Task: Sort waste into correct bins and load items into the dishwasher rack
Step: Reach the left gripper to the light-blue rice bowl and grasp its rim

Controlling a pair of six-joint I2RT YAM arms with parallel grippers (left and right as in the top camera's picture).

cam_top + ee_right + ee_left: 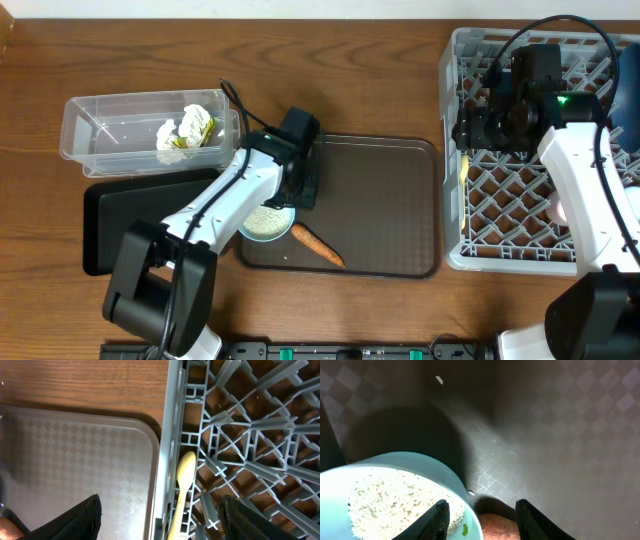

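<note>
Rice (pixel 390 505) lies as a loose, grainy white heap in the pale blue bowl (pixel 268 222). The bowl sits at the near left corner of the brown tray (pixel 390 200), with the tapered orange carrot (pixel 318 246) just beside it on the right. The left claw (pixel 482 519) hangs partly open astride the bowl's thin, smooth rim, one finger over the rice and the other outside the wall, clamped on nothing.

The step looks like a rim pinch so the rice can be tipped out. To do it well, I judge the claw should sink a little lower before closing, since glossy curved plastic may slip from a shallow bite. The bowl should also ride level until it is over a bin.

The clear tub (pixel 140 125) at far left holds the crumpled tissue (pixel 168 133) and the wrapper (pixel 207 128); the flat black tray (pixel 110 215) lies just nearer than it. The right claw (pixel 160 510) gapes empty above the grey lattice rack (pixel 500 200), where the slim yellow spoon (pixel 184 480) lies along the left edge.
</note>
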